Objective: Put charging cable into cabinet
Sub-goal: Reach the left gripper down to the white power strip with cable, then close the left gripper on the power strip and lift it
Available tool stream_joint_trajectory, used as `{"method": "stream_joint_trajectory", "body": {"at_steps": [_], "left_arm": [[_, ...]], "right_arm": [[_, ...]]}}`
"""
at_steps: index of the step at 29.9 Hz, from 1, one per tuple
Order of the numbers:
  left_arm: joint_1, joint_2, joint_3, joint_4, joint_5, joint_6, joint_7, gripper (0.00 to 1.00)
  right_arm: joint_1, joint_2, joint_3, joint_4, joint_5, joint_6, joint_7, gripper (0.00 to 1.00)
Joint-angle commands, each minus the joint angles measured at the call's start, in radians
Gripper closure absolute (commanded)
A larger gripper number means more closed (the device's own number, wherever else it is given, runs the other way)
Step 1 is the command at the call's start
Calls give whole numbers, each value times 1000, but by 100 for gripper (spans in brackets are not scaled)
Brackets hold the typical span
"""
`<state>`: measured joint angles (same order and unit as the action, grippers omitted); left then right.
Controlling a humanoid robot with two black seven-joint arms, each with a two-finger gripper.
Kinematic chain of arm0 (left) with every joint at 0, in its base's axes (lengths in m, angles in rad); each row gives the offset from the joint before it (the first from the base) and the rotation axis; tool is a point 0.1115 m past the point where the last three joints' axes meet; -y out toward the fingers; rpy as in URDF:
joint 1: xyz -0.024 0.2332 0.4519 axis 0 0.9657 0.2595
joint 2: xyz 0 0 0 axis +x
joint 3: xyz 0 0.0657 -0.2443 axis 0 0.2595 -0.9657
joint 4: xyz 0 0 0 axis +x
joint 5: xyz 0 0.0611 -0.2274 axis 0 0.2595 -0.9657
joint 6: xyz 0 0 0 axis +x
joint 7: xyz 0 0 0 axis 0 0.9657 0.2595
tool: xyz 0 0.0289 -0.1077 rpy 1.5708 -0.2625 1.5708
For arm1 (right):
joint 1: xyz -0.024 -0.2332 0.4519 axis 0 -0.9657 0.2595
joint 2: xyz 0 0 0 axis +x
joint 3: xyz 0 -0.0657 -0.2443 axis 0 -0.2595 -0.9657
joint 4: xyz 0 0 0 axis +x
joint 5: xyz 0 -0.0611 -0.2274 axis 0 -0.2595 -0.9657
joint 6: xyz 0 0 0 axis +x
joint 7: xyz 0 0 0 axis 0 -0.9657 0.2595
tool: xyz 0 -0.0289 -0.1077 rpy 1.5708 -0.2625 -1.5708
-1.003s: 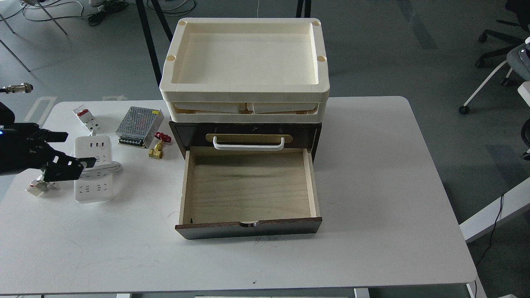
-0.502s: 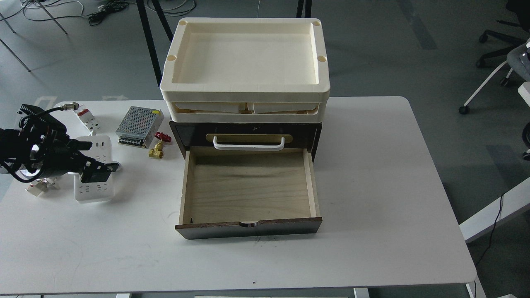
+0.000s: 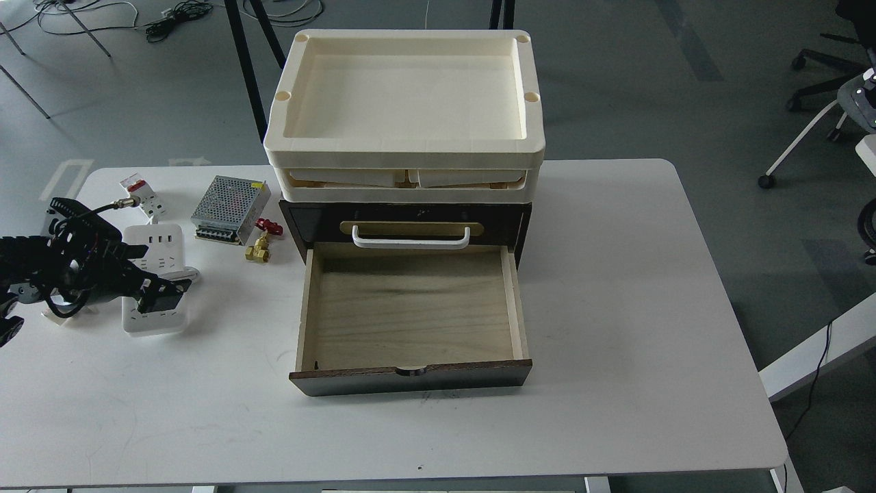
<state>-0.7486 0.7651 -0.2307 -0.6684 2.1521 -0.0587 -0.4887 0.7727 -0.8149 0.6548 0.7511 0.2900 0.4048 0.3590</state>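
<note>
The charging cable (image 3: 159, 241), a white power strip with USB ports and a thick white cord, lies flat on the table at the far left. My left gripper (image 3: 148, 275) hovers over its middle and lower part with its two dark fingers spread, one near the strip's upper half and one (image 3: 164, 296) near its lower right. It hides much of the strip. The cabinet (image 3: 410, 220) stands at the table's middle, its light wood drawer (image 3: 410, 311) pulled out and holding nothing. The right gripper is out of view.
Cream trays (image 3: 404, 147) are stacked on the cabinet. A silver perforated power-supply box (image 3: 229, 200) and a brass valve with a red handle (image 3: 261, 245) lie between the strip and the cabinet, a white breaker with a red mark beyond the strip. A small white part (image 3: 60, 313) lies left of the strip.
My left arm has moved right and lower, from the strip's left edge to over its middle. The fingers stay spread. The strip and drawer have not moved.
</note>
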Motion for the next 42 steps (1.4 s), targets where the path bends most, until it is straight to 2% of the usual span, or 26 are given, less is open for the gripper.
{"method": "stream_joint_trajectory", "body": {"at_steps": [1,12,18,36,42], "left_arm": [[0,-20,5,15,-5,13,0,3],[0,-52,31,86,5,17,0,12],[-1,-55,93,111,0,79,0,16],[-1,-66,126,165,2,169,0,44],[-1,-101,128,219,2,201,0,46]], "right_arm": [[-1,0,0,1,0,-1,0,0],[-7,-7,2,1,0,0,0,0],[-6,-7,0,1,0,0,0,0],[-15,-7,0,1,0,0,0,0],[-21,-7,2,-1,0,0,1,0]]}}
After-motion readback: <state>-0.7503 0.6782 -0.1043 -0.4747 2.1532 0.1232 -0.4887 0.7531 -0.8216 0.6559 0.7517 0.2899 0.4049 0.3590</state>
